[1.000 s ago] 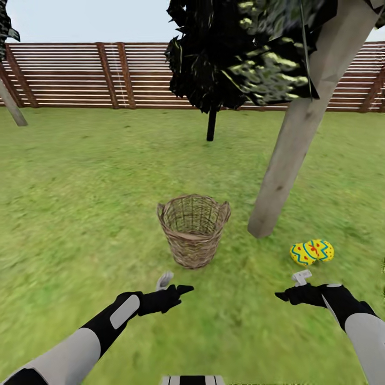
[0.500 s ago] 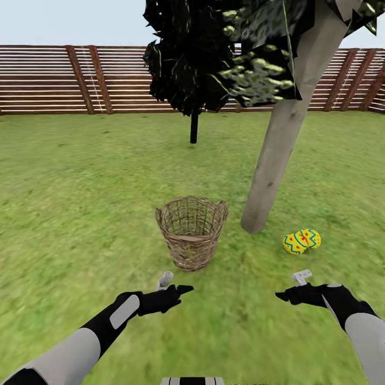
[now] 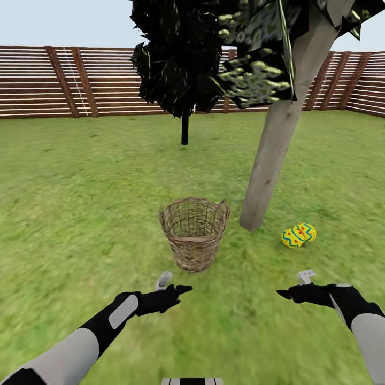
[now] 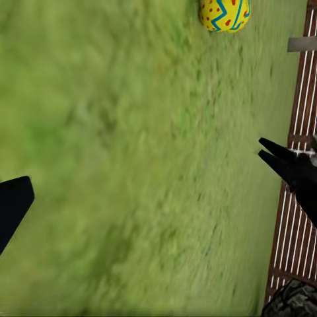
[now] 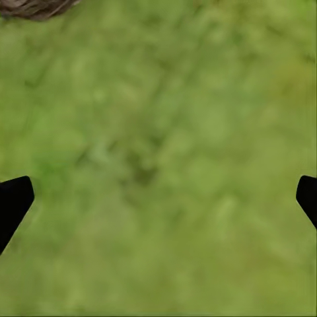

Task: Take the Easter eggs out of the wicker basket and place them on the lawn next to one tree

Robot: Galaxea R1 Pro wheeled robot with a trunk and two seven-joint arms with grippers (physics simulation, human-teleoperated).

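The basket (image 3: 194,233) stands upright on the lawn (image 3: 80,214), ahead of the robot and between its two arms. From the head view its inside shows only woven wall and floor; whether an egg lies in it cannot be told. Just to the right of the basket rises the tree (image 3: 272,155), its pale trunk leaning, with dark speckled foliage above. Right of the trunk's foot, near it on the grass, lie the eggs (image 3: 299,235), two showing, touching each other; a third cannot be made out.

Farther back stands a dark tree (image 3: 184,128) with a thin black trunk, and behind it the fence (image 3: 64,80) runs along the lawn's far edge.

The left gripper (image 3: 179,291) hovers over the grass, short of the basket; its fingers stand apart and nothing is between them. In the left wrist view one egg (image 4: 224,13) lies on the grass beyond it. The right gripper (image 3: 283,294) hovers over bare grass, short of the eggs, its fingers (image 5: 14,201) spread wide and empty, with a bit of the basket's base (image 5: 33,6) at the picture's edge.
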